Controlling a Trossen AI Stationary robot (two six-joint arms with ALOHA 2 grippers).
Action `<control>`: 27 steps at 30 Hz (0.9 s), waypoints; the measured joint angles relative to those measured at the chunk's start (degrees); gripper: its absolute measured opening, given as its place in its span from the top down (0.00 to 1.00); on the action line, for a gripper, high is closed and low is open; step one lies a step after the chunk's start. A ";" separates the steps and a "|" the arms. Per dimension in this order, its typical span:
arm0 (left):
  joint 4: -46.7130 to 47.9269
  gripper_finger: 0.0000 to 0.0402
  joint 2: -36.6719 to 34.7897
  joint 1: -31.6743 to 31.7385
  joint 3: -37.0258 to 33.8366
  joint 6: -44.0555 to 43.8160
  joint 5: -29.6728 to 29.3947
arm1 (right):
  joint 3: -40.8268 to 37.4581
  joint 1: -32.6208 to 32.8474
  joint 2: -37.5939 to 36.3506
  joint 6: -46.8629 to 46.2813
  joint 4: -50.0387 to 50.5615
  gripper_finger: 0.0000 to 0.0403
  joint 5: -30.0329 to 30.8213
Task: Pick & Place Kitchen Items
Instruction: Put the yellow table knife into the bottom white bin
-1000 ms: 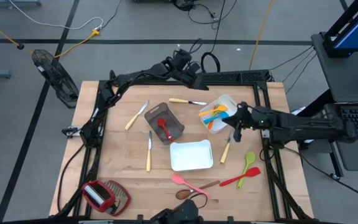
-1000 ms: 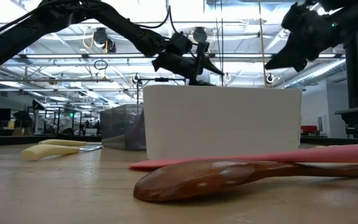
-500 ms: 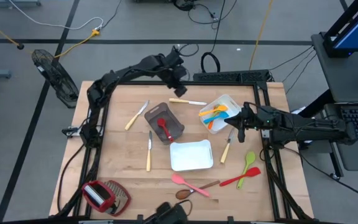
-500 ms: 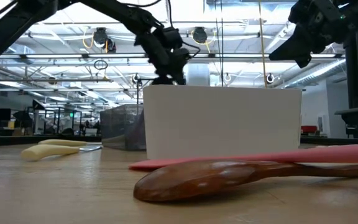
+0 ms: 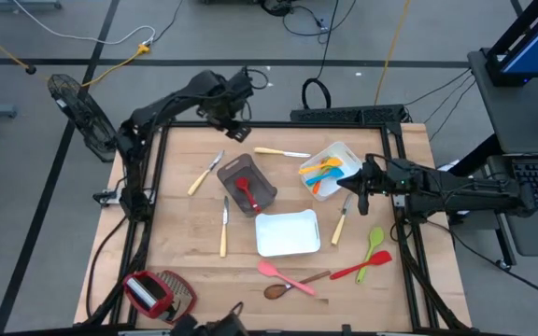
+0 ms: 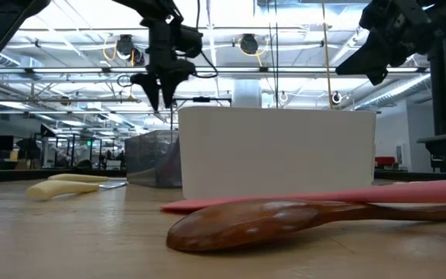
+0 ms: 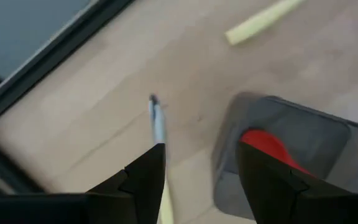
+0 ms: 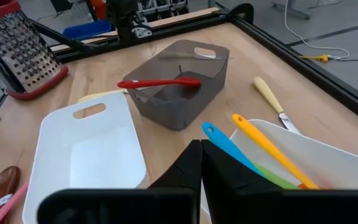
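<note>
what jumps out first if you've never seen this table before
Bright plastic utensils heaped in the white tray at the table's far right, and a red spoon lying in the grey bin mid-table. The open left gripper hangs over the far edge above a pale-handled knife; the right gripper is shut beside the heaped tray.

Colours, placed rel. to the white tray [image 5: 288, 233] at table centre. Grey translucent bin [image 5: 247, 183] up-left of it, w/ red spoon [image 5: 247, 192] inside. Second white tray [image 5: 336, 159] up-right, w/ blue, orange, green utensils [image 5: 325, 172]. Pale-yellow-handled knives [image 5: 222, 226] seen left of it. Green spatula [image 5: 375, 244] and red one [image 5: 362, 269] to its right; pink spoon [image 5: 278, 273] and brown wooden spoon [image 5: 292, 286] below. Red-framed metal grater [image 5: 157, 291] at lower left. Table [image 5: 185, 252] light wood; arms dark.
</note>
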State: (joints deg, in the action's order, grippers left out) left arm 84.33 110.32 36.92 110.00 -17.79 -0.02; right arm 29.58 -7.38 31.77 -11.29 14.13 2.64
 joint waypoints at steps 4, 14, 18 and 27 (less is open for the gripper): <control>1.52 0.51 -2.53 0.99 -2.62 -3.49 -1.61 | 0.00 0.00 0.00 0.13 0.00 1.00 0.05; -5.53 0.51 -15.29 3.08 -25.78 -11.58 3.14 | 0.00 0.00 0.00 0.02 1.16 1.00 0.02; -11.08 0.51 -22.63 4.31 -35.69 -15.17 5.10 | 0.00 0.00 0.00 0.02 1.12 1.00 0.01; -15.27 0.51 -31.75 2.35 -49.44 -23.75 7.50 | 0.00 0.00 0.00 0.00 1.01 1.00 0.04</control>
State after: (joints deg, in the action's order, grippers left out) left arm 69.06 78.57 39.27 60.55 -41.54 7.49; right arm 29.58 -7.38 31.77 -11.29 15.14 2.68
